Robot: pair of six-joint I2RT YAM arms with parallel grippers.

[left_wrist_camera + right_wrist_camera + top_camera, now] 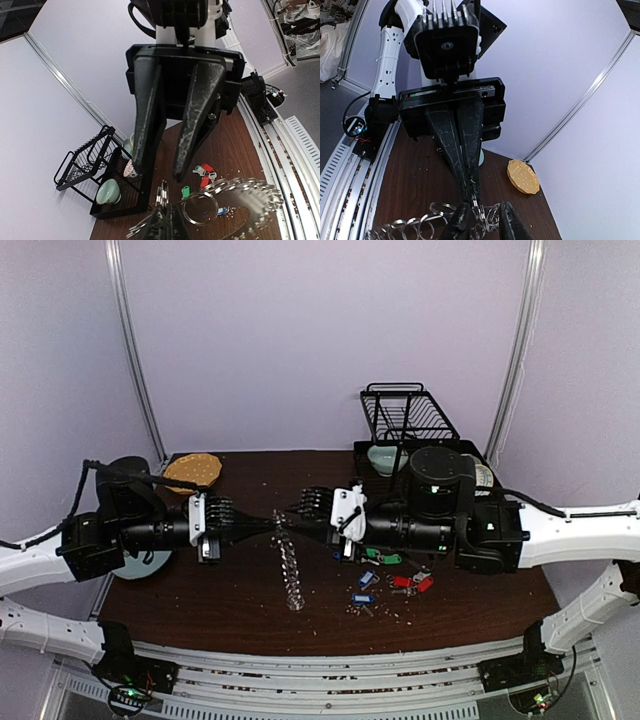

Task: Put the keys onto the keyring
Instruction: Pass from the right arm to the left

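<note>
Left claw (272,527) pinches the keyring (289,572), hanging below; right claw (296,508) parted beside it

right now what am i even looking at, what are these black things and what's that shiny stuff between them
Two robot arms are bolted at a table's near edge. One picture looks down from above; the other two come from cameras on each wrist, facing the opposite arm. The left hand is shut on the keyring, a chain of linked silver rings that hangs down to the brown table. The right hand has its fingers parted beside the chain's top. Keys with coloured tags lie under the right arm. A black rack and a yellow disc sit farther back.
</note>
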